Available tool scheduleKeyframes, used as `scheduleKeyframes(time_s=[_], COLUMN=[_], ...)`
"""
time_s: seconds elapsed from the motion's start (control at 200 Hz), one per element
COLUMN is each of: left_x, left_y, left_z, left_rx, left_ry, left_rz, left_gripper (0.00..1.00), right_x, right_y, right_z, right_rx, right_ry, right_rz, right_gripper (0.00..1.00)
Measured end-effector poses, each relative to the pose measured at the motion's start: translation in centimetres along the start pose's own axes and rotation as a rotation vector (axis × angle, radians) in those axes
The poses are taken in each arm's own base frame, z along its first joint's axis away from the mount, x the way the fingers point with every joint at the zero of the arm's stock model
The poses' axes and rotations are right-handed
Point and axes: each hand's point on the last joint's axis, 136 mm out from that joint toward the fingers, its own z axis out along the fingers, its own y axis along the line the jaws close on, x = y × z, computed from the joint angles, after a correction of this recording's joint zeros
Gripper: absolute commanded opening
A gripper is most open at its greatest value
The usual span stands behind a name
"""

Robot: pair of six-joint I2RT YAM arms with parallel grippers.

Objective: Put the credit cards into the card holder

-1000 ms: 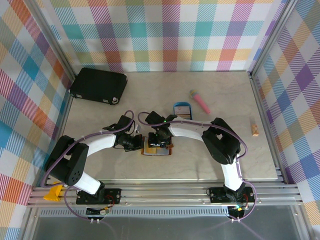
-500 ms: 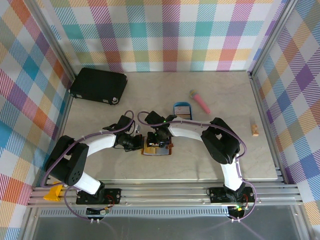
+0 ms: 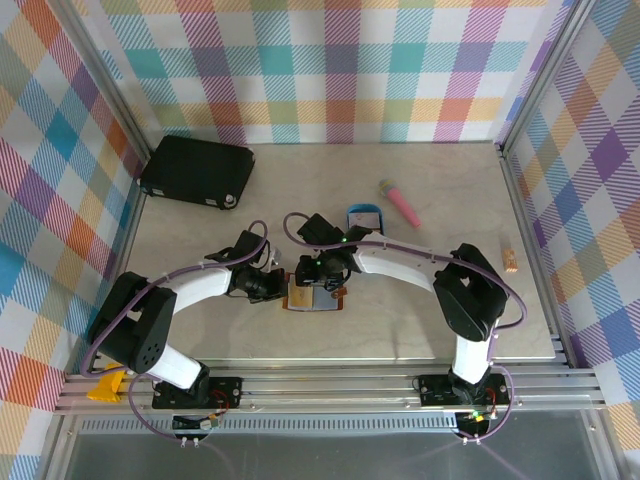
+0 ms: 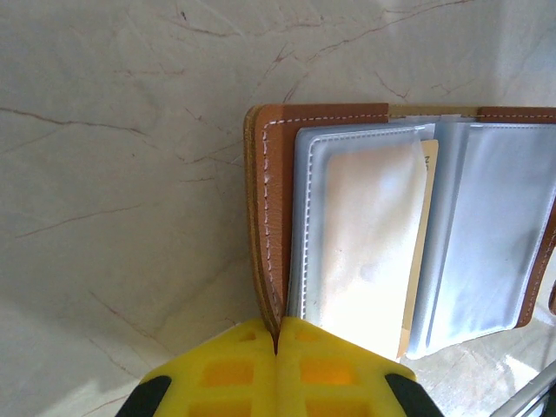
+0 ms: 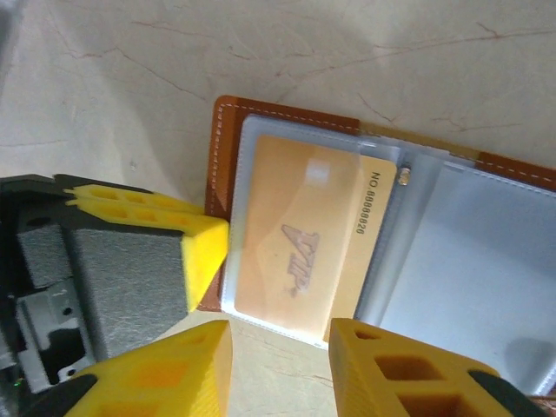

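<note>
Your right gripper point(image 5: 280, 337) hangs spread over the gold card point(image 5: 295, 234), tucked into the open card holder point(image 4: 261, 217) mid-table. The card's long axis runs along the fold, numbered long edge poking toward the fold. Left gripper point(image 4: 278, 337) pinches the cover edge.

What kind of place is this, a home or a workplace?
Probably a robot test cell, not a home: the left arm and right arm are bolted to an aluminium rail, and checked walls enclose the marble-look table.
</note>
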Motion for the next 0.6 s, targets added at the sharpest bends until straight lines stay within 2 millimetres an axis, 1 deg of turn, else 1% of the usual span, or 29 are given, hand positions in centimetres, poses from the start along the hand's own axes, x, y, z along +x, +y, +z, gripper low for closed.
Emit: scheduleKeyframes(time_s=[0.105,0.225,0.405,0.45,0.535,0.6], left_x=[0.0,0.0,0.0,0.0,-0.1,-0.2], left_y=[0.0,0.0,0.0,0.0,-0.1,-0.2], left_z=[0.0,0.0,0.0,0.0,-0.2,-0.6], left_rx=[0.000,0.000,0.000,0.000,0.001,-0.003], left_ry=[0.000,0.000,0.000,0.000,-0.007,-0.017], left_rz=[0.000,0.000,0.000,0.000,0.000,0.004], left_gripper=[0.00,0.00,0.01,0.04,0.22,0.34], right_x=[0.4,0.8,0.8,0.8,0.7,0.8], right_y=[-0.6,-1.3,-1.5,-1.4,-1.4,-1.5], right_z=[0.6,2.0,3.0,3.0,3.1,3.0], right_rx=[0.022,0.050,0.070,0.070,0.071,0.072], right_ry=[0.024,0.056,0.080,0.080,0.080,0.081], right_rz=[0.005,0.022,0.042,0.043,0.044,0.045], right_gripper=[0.40,0.42,0.42,0.41,0.40,0.40])
